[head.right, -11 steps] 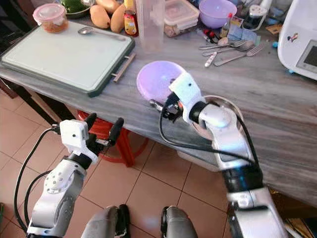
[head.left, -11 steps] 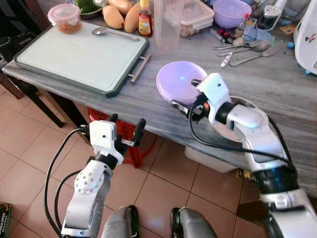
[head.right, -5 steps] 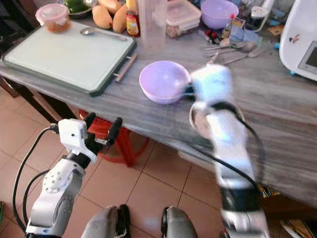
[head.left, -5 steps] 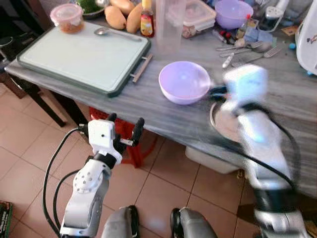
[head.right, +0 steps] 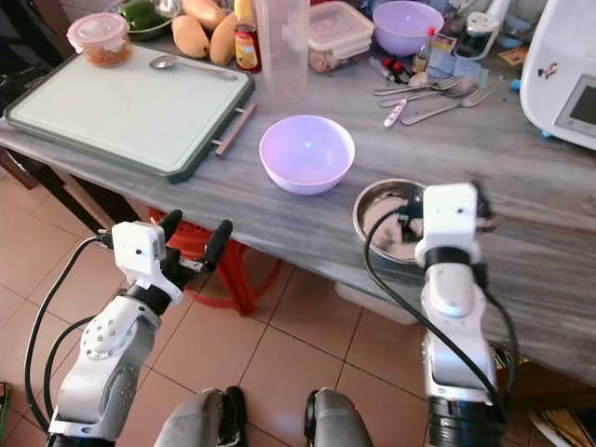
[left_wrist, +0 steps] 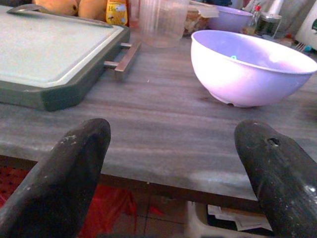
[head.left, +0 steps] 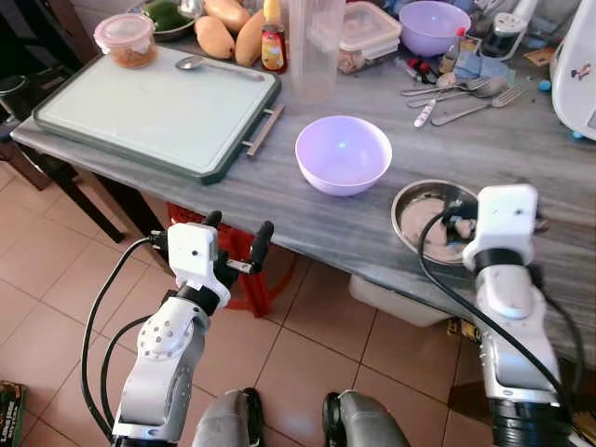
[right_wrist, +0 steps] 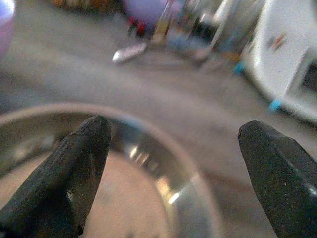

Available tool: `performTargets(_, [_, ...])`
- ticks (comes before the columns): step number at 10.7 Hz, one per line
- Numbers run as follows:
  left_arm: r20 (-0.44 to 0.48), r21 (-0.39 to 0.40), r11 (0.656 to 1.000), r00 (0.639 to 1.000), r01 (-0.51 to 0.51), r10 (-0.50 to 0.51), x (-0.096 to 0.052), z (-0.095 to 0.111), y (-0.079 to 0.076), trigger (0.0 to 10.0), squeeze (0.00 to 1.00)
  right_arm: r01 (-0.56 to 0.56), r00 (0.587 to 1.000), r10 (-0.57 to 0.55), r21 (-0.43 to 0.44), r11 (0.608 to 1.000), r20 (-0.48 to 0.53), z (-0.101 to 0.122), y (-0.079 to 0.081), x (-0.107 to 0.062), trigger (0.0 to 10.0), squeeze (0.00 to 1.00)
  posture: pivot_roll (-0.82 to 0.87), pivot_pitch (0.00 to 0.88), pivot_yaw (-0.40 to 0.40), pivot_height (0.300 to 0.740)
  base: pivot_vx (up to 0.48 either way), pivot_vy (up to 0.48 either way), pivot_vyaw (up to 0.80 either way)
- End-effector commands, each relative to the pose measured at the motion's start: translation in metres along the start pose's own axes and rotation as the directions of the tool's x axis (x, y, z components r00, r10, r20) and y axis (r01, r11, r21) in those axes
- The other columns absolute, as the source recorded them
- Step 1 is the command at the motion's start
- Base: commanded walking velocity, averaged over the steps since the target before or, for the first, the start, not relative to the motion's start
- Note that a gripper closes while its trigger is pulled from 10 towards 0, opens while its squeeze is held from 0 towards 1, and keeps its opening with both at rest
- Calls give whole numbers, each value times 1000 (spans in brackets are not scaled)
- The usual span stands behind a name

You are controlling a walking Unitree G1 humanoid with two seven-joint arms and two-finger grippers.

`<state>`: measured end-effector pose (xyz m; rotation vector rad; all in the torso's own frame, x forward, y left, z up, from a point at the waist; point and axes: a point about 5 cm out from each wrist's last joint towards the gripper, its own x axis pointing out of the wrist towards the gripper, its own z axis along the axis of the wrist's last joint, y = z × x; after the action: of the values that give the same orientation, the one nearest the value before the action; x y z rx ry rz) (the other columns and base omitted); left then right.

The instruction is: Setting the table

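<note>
The lilac bowl point(head.left: 343, 154) sits upright near the desk's point(head.left: 298, 200) front edge, just beside a steel bowl point(head.left: 430, 219). Over that steel bowl hangs the right gripper point(right_wrist: 173, 163), spread wide and empty. The left gripper point(head.left: 236, 244) waits below the desk edge, also open and empty.

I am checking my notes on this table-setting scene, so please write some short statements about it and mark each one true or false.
1. The round lilac plastic bowl stands upright on the grey wooden table, apart from the steel bowl. True.
2. The right gripper is shut on the lilac bowl. False: its fingers are open, over the round steel bowl.
3. The left gripper is open, below the table's edge. True.
4. A metal spoon lies inside the steel bowl. False: it lies on the pale green cutting board.
5. The clear plastic jug lies tipped over. False: it stands upright.
</note>
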<state>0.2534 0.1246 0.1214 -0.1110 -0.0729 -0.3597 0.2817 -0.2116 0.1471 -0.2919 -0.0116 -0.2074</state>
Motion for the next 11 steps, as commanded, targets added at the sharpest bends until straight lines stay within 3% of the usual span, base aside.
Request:
performTargets(1, [-20, 1, 1000, 1000, 7, -7, -2, -3, 0, 10000, 0, -21, 999, 22, 30, 999, -42, -5, 2, 2, 10000, 0, -60, 163, 41, 740, 0, 0, 0])
performTargets(3, [-24, -6, 1000, 1000, 9, -9, -4, -3, -1, 10000, 0, -133, 986, 140, 78, 988, -92, -7, 16, 6, 10000, 0, -54, 169, 37, 740, 0, 0, 0])
performTargets(6, [-56, -42, 993, 992, 113, -115, -17, -7, -5, 10000, 0, -250, 946, 274, 146, 957, -173, -16, 30, -1, 10000, 0, -54, 178, 33, 740, 0, 0, 0])
performTargets(11, [-66, -47, 991, 989, 127, -130, -16, -8, -9, 10000, 0, -307, 917, 344, 194, 932, -202, -14, 37, 1, 10000, 0, -59, 184, 30, 740, 0, 0, 0])
